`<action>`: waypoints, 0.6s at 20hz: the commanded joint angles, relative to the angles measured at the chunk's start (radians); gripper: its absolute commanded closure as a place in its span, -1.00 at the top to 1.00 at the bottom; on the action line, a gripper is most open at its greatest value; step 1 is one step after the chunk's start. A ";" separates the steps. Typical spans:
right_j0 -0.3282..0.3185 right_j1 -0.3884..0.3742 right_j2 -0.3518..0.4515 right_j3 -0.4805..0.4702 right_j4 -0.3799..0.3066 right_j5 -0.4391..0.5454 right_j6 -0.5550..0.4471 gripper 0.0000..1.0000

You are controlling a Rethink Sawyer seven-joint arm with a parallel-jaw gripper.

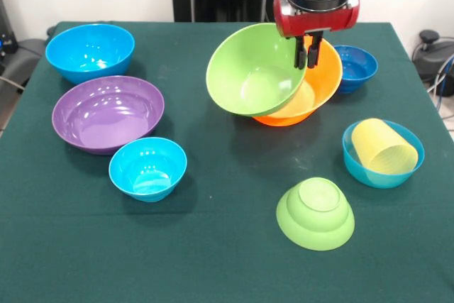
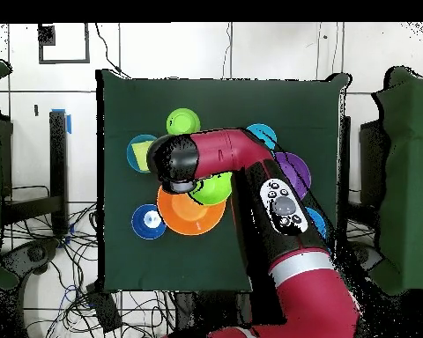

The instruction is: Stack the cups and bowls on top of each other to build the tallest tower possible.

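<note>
My gripper [image 1: 307,53] is shut on the rim of the large lime green bowl [image 1: 254,70]. It holds the bowl tilted, its low side resting in the large orange bowl [image 1: 318,90]. In the overhead view my arm [image 2: 241,158] covers the gripper; the lime green bowl [image 2: 217,188] and the orange bowl [image 2: 189,218] show beneath it. The pale yellow cup [image 1: 386,148] lies on its side in a small light blue bowl [image 1: 358,164]. A small lime green bowl [image 1: 315,214] stands upside down at the front. The orange cup is out of view.
A small dark blue bowl [image 1: 357,67] sits just to the right of the orange bowl. On the left stand a large blue bowl [image 1: 90,51], a large purple bowl [image 1: 108,113] and a second small light blue bowl [image 1: 147,168]. The dark green table [image 1: 213,253] ends near the front.
</note>
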 commanded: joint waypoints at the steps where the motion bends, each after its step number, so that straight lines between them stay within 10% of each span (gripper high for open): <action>1: -0.007 0.016 0.006 0.046 -0.090 -0.066 -0.080 -1.00; 12: -0.008 0.018 0.007 0.050 -0.095 -0.079 -0.080 -1.00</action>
